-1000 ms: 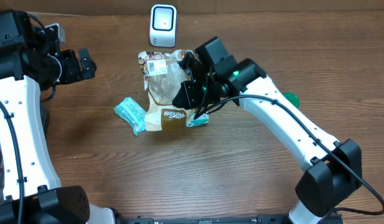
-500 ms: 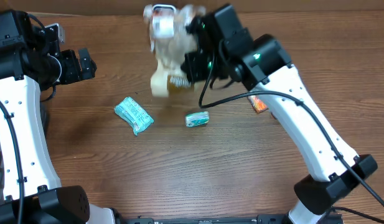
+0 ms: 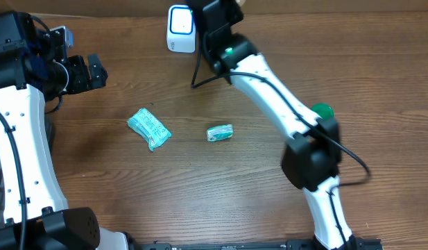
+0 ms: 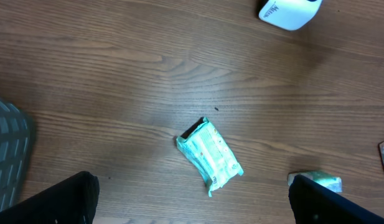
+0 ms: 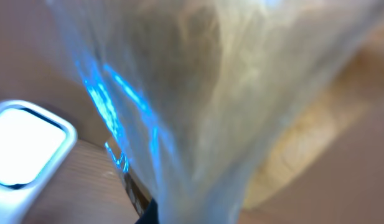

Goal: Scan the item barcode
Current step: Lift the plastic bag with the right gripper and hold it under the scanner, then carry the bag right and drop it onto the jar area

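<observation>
Nothing is reading clearly anywhere. In the left wrist view a small dark logo is showing on the side of the white scanner (image 4: 286, 12), its letters too small to make out. Well below the scanner, the teal packet (image 4: 209, 155) is carrying fine print, illegible. Just beside the scanner, the clear bag (image 5: 198, 93) is showing only blur.

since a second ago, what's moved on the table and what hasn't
The right gripper, shut on the clear bag, lifted it off the table and carried it to the far edge, right by the white scanner. The small teal pack it partly covered now lies in the open. Unchanged: the left gripper open and parked, the larger teal packet and the scanner in place.
</observation>
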